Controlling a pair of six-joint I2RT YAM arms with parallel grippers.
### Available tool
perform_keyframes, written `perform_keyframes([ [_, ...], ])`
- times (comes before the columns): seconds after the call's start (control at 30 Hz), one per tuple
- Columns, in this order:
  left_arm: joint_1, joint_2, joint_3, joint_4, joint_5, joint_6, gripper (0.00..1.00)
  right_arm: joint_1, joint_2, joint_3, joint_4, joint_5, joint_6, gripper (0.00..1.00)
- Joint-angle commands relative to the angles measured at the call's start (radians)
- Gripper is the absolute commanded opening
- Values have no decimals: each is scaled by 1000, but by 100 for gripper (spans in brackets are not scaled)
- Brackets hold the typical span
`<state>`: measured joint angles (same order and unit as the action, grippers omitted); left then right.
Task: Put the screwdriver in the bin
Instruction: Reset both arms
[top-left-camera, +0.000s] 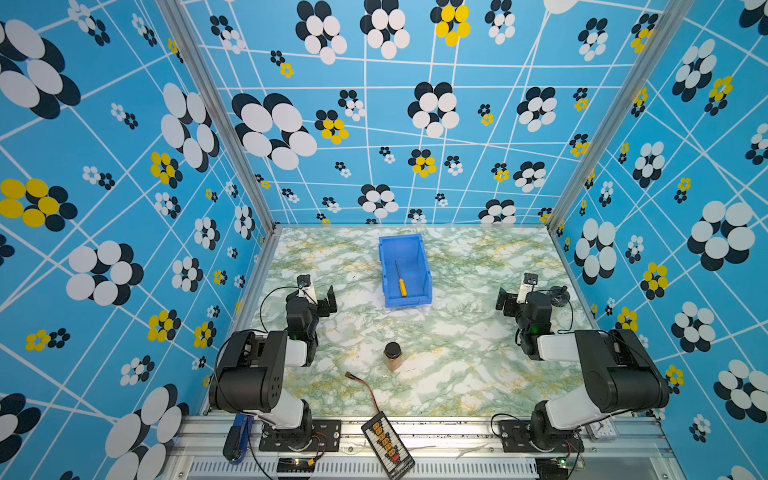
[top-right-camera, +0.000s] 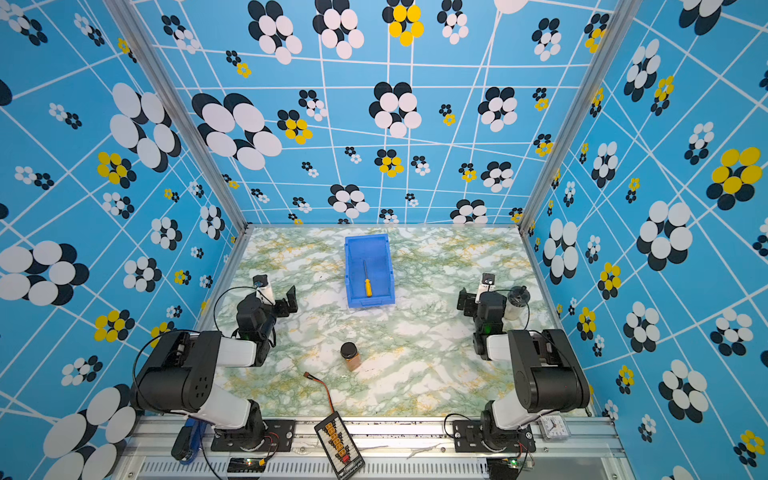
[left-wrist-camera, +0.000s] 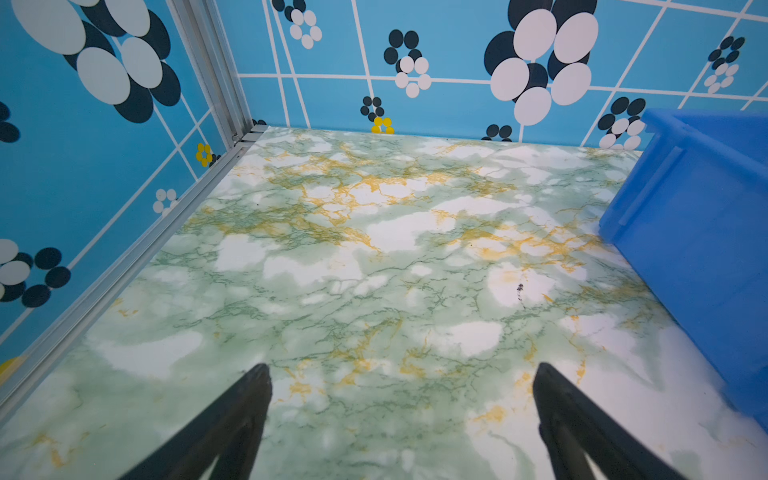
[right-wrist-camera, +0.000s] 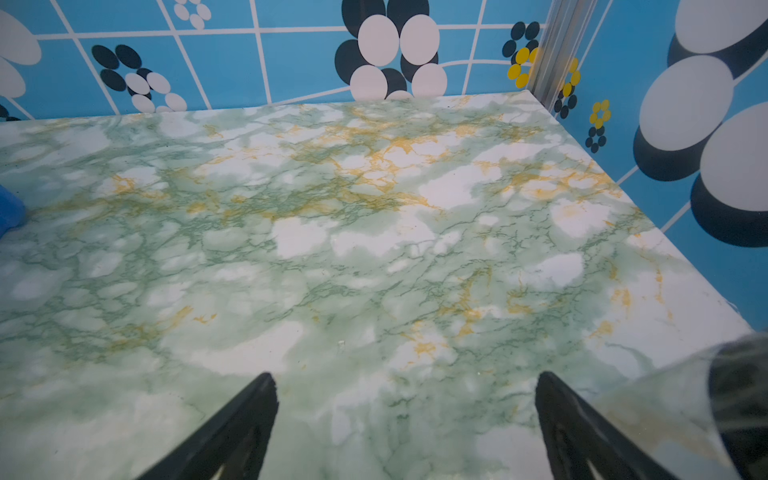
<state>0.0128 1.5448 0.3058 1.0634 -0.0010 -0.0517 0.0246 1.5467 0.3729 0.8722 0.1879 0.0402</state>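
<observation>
**Screwdriver lodged in the bin, both tools empty**

The marbled green table (top-left-camera: 478, 374) was seen in both top views, enclosed by patterned blue walls. The blue bin (top-left-camera: 384, 270) was set toward the far middle of the table, its lower lip turned toward the arms. The left tool (left-wrist-camera: 400, 368) was shown in the left wrist view with its jaws spread wide and nothing between them, only bare table beneath. The bin's outer wall was seen near it. The right tool (right-wrist-camera: 405, 376) was shown likewise wide and empty, well apart from the bin, with a clear dark-capped container (top-right-camera: 517, 301) close at its side. A dark-lidded jar (top-left-camera: 392, 355) and a red-and-black wire (top-left-camera: 365, 388) were seen on the near half of the table, apart from the bin. The screwdriver (top-left-camera: 402, 284) was found lying flat on the bin floor, yellow handle toward the lower lip, shaft pointing to the far wall. The placing step was therefore judged done and the task complete. No further grasp was called for; at most, the arms were to be kept clear of the bin so that it was not nudged.
</observation>
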Motion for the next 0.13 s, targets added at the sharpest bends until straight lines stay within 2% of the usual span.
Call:
perform_keyframes([
  [0.0, 1, 10, -11, 27, -4, 5, 99, -5, -3, 17, 16, -11, -5, 99],
  [0.1, 1, 11, -11, 29, -5, 6, 99, -5, -4, 18, 17, -12, -4, 99],
])
